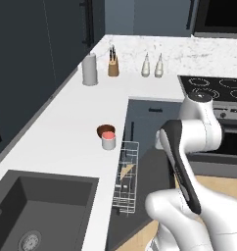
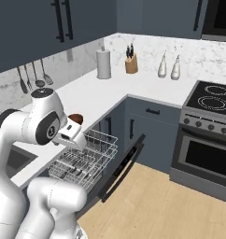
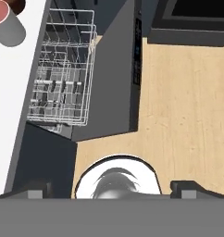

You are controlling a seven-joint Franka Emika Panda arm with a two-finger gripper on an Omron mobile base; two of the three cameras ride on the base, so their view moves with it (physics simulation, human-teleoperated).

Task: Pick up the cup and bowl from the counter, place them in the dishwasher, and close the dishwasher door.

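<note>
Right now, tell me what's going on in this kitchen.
A white robot arm's two-finger gripper hangs open and empty above the wooden floor, in front of the open dishwasher. Its slate blue-grey door is down and the white wire rack is pulled out. The small white cup and glossy reddish-brown bowl sit together on the white counter, not yet picked up.

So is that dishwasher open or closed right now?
Open: the dishwasher door hangs down and the white wire rack is pulled out.

bowl (image 2: pixel 75 118) on counter (image 2: pixel 105 93) edge, behind arm | dishwasher door (image 2: pixel 122 169) open | rack (image 2: pixel 84 158) pulled out
</note>
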